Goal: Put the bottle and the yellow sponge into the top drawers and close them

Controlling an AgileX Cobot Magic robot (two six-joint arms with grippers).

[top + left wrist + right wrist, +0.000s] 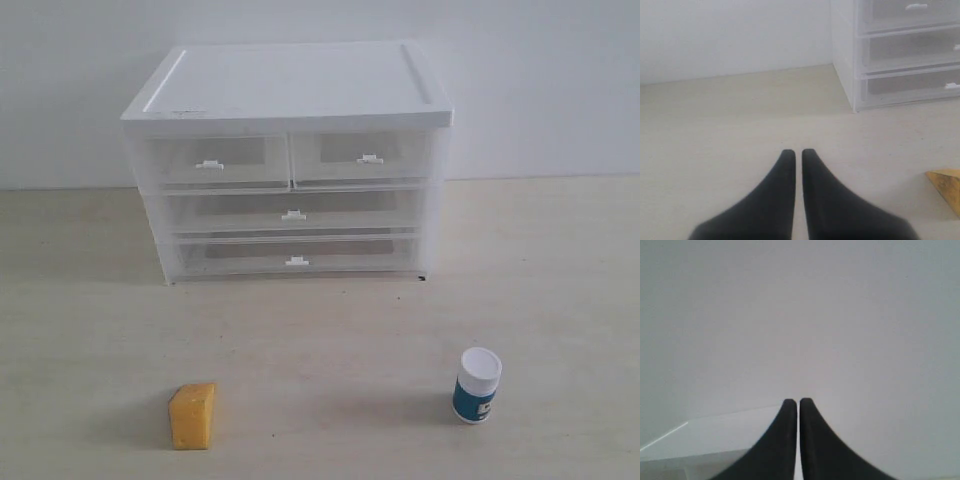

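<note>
Both top drawers [210, 163] sit closed in the cabinet [290, 85] at the back of the bench [330, 330]. Out front, the sponge [192, 415] stands on the left and the bottle [477, 385] upright on the right, well apart. The left hand [796, 152] hangs over bare bench near the sponge, fingers pinched narrow on nothing (just a thin slit between them), and the right hand [798, 402] is equally narrow and empty, facing the wall [800, 315].
</note>
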